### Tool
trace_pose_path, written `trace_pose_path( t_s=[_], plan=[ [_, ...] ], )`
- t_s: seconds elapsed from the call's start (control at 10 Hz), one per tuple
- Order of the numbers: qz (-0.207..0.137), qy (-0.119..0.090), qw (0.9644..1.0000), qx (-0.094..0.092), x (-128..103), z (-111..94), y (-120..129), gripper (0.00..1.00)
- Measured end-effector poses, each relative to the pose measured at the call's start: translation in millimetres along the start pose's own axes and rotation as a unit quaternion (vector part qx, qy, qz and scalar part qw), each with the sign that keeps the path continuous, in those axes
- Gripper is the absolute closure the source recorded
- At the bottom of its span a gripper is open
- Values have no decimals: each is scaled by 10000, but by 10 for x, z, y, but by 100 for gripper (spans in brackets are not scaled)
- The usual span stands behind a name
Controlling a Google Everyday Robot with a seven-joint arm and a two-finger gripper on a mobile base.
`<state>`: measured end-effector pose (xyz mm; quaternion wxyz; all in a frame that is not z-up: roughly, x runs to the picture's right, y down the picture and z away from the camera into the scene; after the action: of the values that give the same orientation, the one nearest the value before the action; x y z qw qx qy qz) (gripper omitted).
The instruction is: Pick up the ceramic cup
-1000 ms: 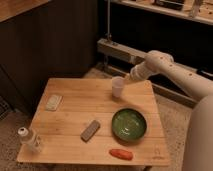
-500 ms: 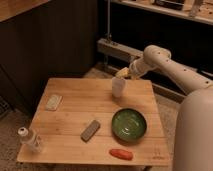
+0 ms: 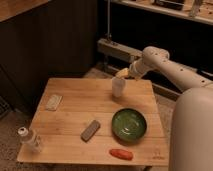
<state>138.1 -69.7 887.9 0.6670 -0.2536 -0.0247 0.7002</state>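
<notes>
Ceramic cup [image 3: 118, 88] under claw [image 3: 121, 75]; green bowl [image 3: 129, 124] holds nothing visible.

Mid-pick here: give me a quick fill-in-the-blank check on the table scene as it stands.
1. The gripper is directly above the ceramic ____.
2. The bowl near the table's front right is ____ in colour.
3. The clear bottle stands at the table's front ____ corner.

Missing words: cup; green; left
</notes>
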Motion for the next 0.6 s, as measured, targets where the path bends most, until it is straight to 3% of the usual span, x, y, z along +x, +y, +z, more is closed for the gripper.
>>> trace_pose_path(
  t_s=[0.6],
  plan=[
    [363,176,9991,91,45,174,-119,20]
  ],
)
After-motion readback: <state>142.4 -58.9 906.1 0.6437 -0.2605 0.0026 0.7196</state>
